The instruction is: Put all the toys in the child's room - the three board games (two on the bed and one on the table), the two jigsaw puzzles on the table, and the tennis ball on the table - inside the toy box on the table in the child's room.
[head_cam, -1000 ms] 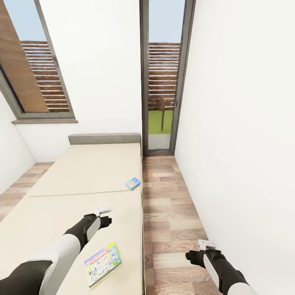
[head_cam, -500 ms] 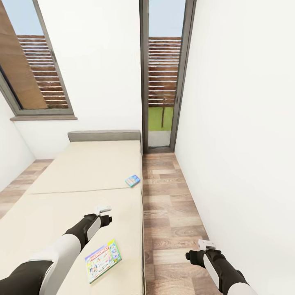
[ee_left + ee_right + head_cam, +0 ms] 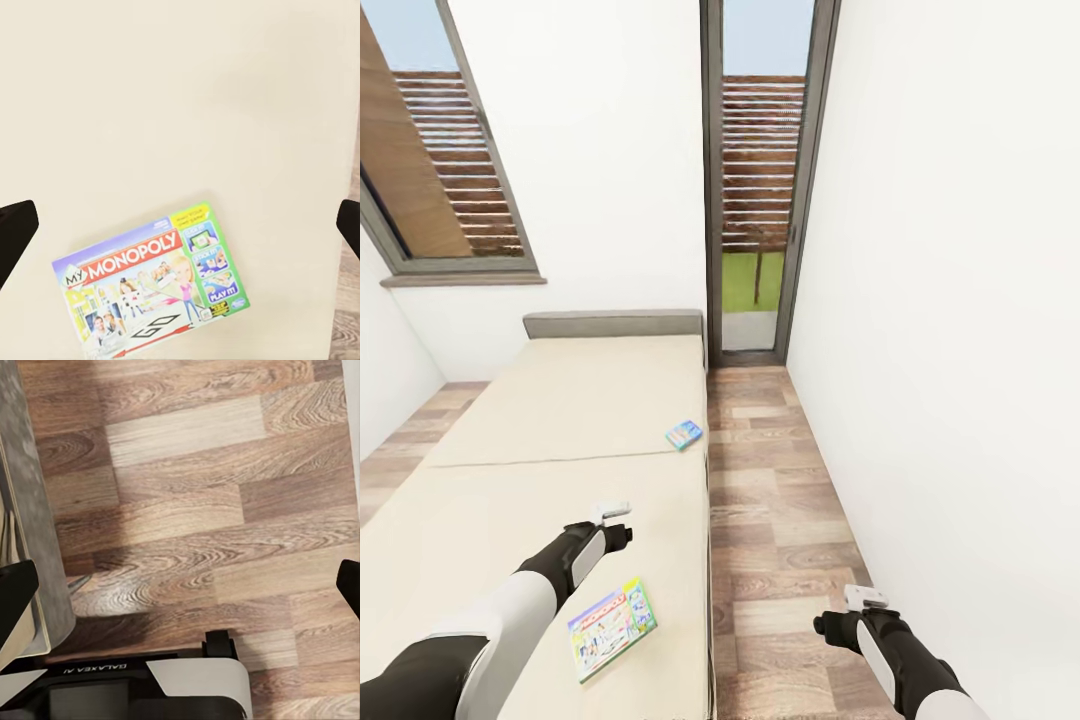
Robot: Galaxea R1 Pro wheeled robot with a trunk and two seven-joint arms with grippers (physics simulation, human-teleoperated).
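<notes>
Above the bed (image 3: 560,420) and the floor beside it, both spread claws hold steady; the view has tilted upward slightly.

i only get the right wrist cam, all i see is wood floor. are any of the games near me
Observer: Yes. The Monopoly board game lies flat on the bed, beside the left forearm.
Operator: where's the second one
Observer: The blue board game sits farther up the mattress, close to the edge on the floor side.
Operator: is the left hand holding anything
Observer: No. The left gripper is open above the mattress, with the Monopoly box under it.
Operator: and my right one
Observer: The right gripper hangs over the floor beside the bed, holding nothing.
</notes>
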